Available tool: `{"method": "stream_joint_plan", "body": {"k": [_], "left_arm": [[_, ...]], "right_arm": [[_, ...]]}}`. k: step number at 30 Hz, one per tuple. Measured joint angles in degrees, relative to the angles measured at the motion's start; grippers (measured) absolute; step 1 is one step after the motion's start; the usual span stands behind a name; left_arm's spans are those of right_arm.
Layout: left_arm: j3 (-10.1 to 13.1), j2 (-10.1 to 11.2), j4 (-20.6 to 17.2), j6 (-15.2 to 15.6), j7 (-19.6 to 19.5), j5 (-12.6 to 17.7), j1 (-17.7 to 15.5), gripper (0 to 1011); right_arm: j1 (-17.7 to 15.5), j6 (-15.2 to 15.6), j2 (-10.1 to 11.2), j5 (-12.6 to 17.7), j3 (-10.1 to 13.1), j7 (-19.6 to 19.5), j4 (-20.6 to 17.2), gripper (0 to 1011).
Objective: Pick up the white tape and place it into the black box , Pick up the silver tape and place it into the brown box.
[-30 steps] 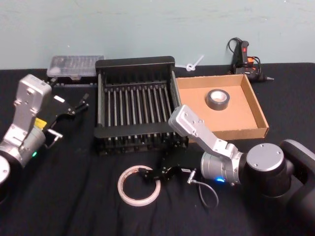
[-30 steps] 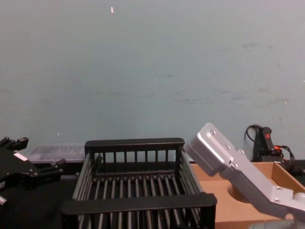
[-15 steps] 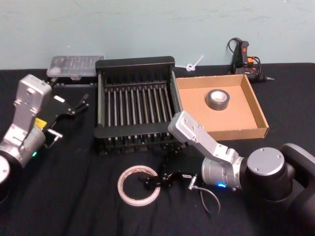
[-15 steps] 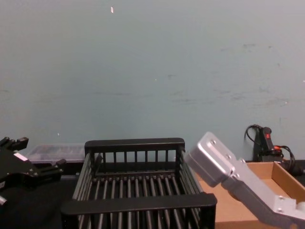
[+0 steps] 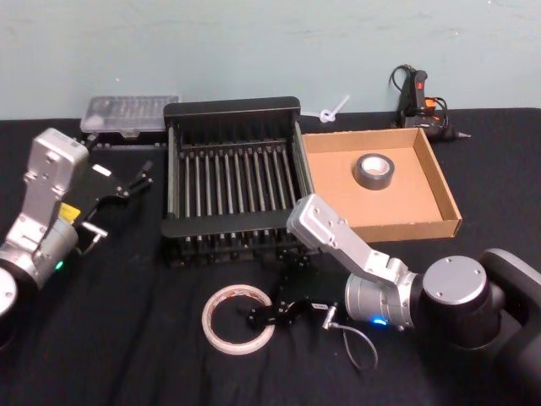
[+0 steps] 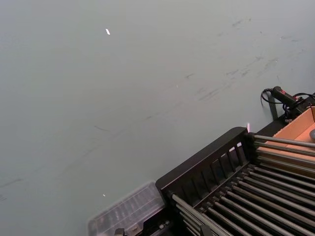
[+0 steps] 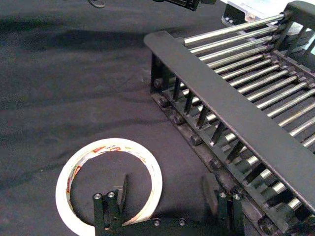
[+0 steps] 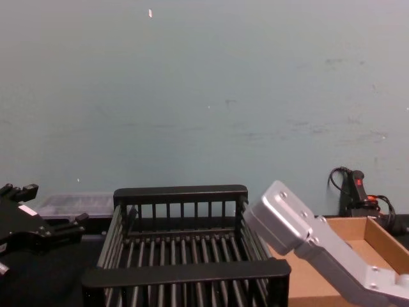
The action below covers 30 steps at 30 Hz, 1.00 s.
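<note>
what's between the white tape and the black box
In the head view, bare black tablecloth separates the white tape from the black box; the right gripper reaches the roll from its right side.

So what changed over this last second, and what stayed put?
The right end effector dropped toward the near table edge and now straddles the white tape's rim, jaws open, one finger inside the ring. The tape hasn't moved. The silver tape in the brown box, black box and left end effector are unchanged.
</note>
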Motion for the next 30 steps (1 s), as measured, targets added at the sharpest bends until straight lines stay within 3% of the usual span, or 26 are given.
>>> {"method": "stream_joint_plan", "body": {"k": [17,26,30], "left_arm": [[0.0,0.0,0.0,0.0,0.0,0.0,0.0,1001],[0.0,0.0,0.0,0.0,0.0,0.0,0.0,1001],[0.0,0.0,0.0,0.0,0.0,0.0,0.0,1001]], "right_arm": [[-0.1,0.2,0.0,-0.3,-0.1,-0.3,-0.2,996],[0.0,0.2,0.0,-0.2,-0.1,-0.2,-0.1,787],[0.0,0.1,0.0,-0.2,0.0,-0.2,-0.1,648]]}}
